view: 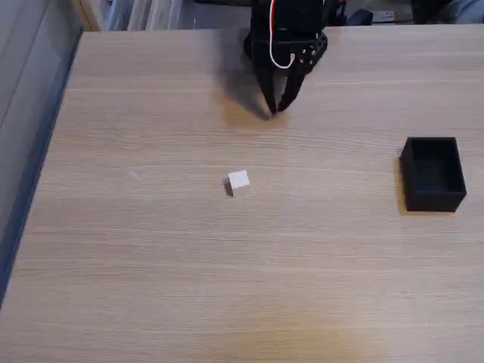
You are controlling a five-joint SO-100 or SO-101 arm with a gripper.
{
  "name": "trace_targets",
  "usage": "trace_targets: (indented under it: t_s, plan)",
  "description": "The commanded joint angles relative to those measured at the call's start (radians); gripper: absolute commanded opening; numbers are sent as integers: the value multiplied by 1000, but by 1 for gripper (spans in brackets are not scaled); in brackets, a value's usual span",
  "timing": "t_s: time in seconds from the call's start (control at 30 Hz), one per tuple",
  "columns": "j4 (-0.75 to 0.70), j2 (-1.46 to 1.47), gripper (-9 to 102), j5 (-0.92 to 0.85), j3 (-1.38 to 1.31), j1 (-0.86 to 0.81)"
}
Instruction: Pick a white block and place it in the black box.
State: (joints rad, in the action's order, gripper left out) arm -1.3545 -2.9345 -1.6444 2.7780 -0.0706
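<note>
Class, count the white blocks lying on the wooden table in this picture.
1. The white block sits near the table's middle, left of the black box, below the gripper.

In the fixed view the black robot arm (291, 30) is cut off by the top edge of the picture, so its base and upper joints go unseen. The tips of the black two-finger gripper (275, 110) merge with their own dark shadow, but they can be seen to be all but closed together. The light wooden table (151, 272) runs out of the picture at the bottom and right edges. The inside of the small matte black open-topped box (432, 172), near the table's right edge, is too dark to read. Clutter beyond the table's far edge is cropped and blurred.
</note>
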Motion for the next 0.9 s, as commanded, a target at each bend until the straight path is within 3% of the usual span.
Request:
trace_targets:
  t_s: [0.0,0.37,0.87]
  plan:
    - [8,112,4,9,-106,-29]
    - [86,370,23,-153,-233,-213]
    - [272,827,24,-187,-491,-291]
